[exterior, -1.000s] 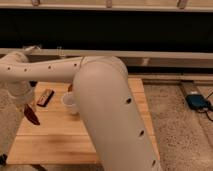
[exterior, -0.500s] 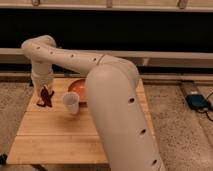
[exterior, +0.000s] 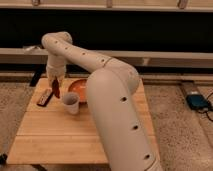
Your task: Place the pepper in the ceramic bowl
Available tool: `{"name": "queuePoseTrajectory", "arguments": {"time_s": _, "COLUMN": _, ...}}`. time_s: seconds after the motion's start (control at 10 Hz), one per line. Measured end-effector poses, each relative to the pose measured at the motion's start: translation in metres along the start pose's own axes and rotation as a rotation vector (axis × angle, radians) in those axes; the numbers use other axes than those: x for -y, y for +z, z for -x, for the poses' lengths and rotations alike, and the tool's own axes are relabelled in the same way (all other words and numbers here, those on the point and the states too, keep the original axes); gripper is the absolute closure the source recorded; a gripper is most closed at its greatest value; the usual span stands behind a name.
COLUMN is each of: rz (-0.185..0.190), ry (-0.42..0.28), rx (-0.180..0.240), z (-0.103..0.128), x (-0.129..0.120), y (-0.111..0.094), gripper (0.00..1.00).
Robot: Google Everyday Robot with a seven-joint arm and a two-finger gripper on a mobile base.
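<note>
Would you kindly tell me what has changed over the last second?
The gripper, holding the pepper throughout, moved from the left edge of the table and swung right toward the ceramic bowl, which the arm hid at first. The pepper now hangs just left of the bowl, not yet in it. The white cup and the dark bar stayed put.

1 camera, high behind the arm [exterior: 117, 100], looks down and forward at the table [exterior: 55, 135]; gripper [exterior: 54, 82] over its far-left corner

A lab-like room: speckled floor [exterior: 180, 131], dark window wall [exterior: 150, 30], one wooden table [exterior: 55, 136], a cabled blue box [exterior: 198, 101] on the floor. The gripper [exterior: 55, 83] grips the pepper [exterior: 56, 91] above the table's far side.
</note>
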Motion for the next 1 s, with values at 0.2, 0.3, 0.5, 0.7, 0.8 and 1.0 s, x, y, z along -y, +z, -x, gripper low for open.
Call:
{"name": "queuePoseTrajectory", "arguments": {"time_s": 0.2, "rz": -0.019, "ry": 0.073, "rx": -0.022, "z": -0.022, "x": -0.018, "y": 0.003, "gripper": 1.0}}
{"name": "queuePoseTrajectory", "arguments": {"time_s": 0.3, "rz": -0.027, "ry": 0.112, "rx": -0.025, "z": -0.031, "x": -0.028, "y": 0.005, "gripper": 1.0}}
{"name": "queuePoseTrajectory", "arguments": {"time_s": 0.5, "rz": -0.047, "ry": 0.243, "rx": -0.048, "z": -0.057, "x": -0.06, "y": 0.011, "gripper": 1.0}}
{"name": "queuePoseTrajectory", "arguments": {"time_s": 0.7, "rz": -0.056, "ry": 0.368, "rx": -0.072, "z": -0.073, "x": -0.084, "y": 0.018, "gripper": 1.0}}
{"name": "queuePoseTrajectory", "arguments": {"time_s": 0.8, "rz": -0.059, "ry": 0.422, "rx": -0.093, "z": -0.078, "x": -0.095, "y": 0.021, "gripper": 1.0}}
{"name": "queuePoseTrajectory", "arguments": {"time_s": 1.0, "rz": -0.048, "ry": 0.446, "rx": -0.122, "z": -0.08, "x": -0.113, "y": 0.023, "gripper": 0.98}}
